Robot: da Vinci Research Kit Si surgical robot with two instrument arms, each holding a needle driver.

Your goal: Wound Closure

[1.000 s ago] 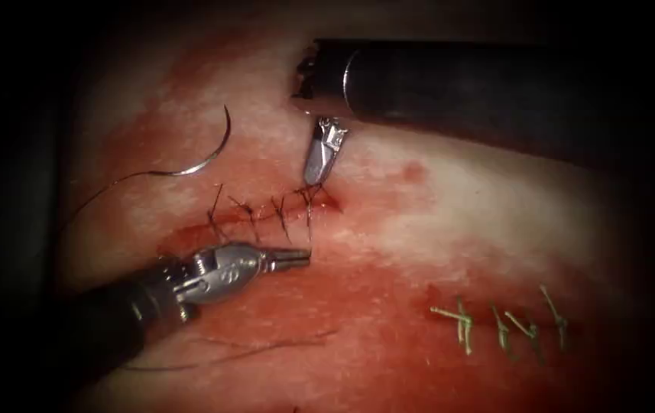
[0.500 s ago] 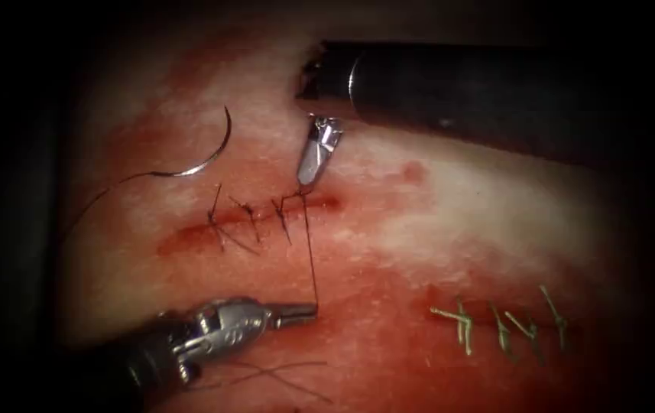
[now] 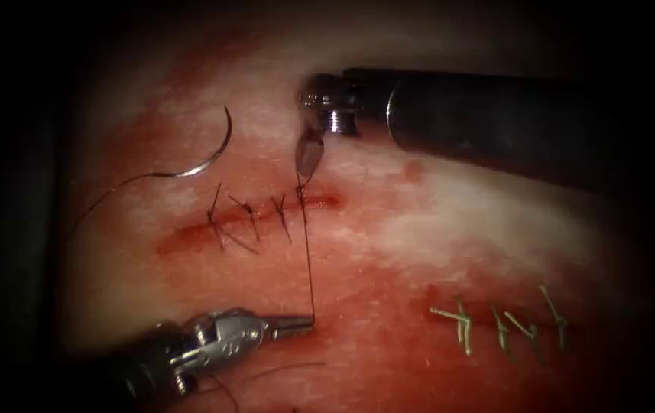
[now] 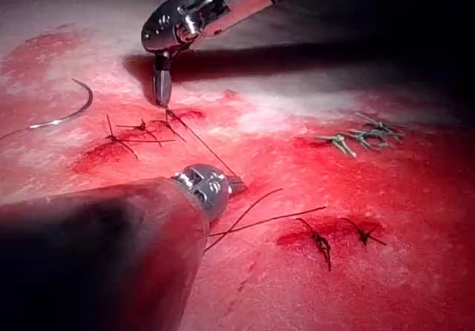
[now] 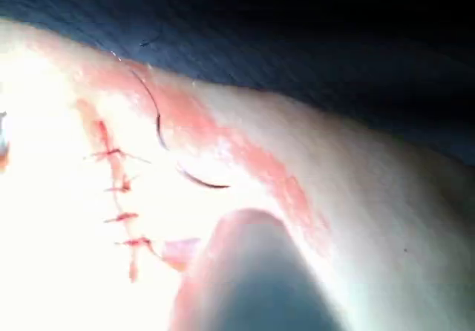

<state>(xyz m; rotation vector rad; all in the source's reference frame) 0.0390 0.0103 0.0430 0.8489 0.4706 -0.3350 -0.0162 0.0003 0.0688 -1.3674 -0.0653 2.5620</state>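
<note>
Since a second ago my left tool (image 3: 308, 324) has swung down from beside the cut to well below it, dragging the thread (image 3: 308, 252) out into a straight taut line. That thread now runs from the rightmost stitch on the cut (image 3: 266, 218) down to my left jaws, which are clamped on its lower end. At the top end my right tool (image 3: 306, 164) has shifted a touch too, its wrist turned, and its jaws pinch the thread just above that stitch; in the left wrist view the right tool (image 4: 162, 93) points straight down at the knot.

The needle (image 3: 209, 157) lies loose on the tissue (image 3: 449, 222), up and left of the cut, held by neither tool and not in the flesh, with its own strand trailing off to the left. Four dark stitches cross the cut. Red fluid (image 3: 373, 359) pools across the lower tissue, paler flesh shows to the upper right. A row of green stitches (image 3: 499, 321) sits well apart at lower right. Loose thread ends (image 3: 281, 371) curl just under my left tool.
</note>
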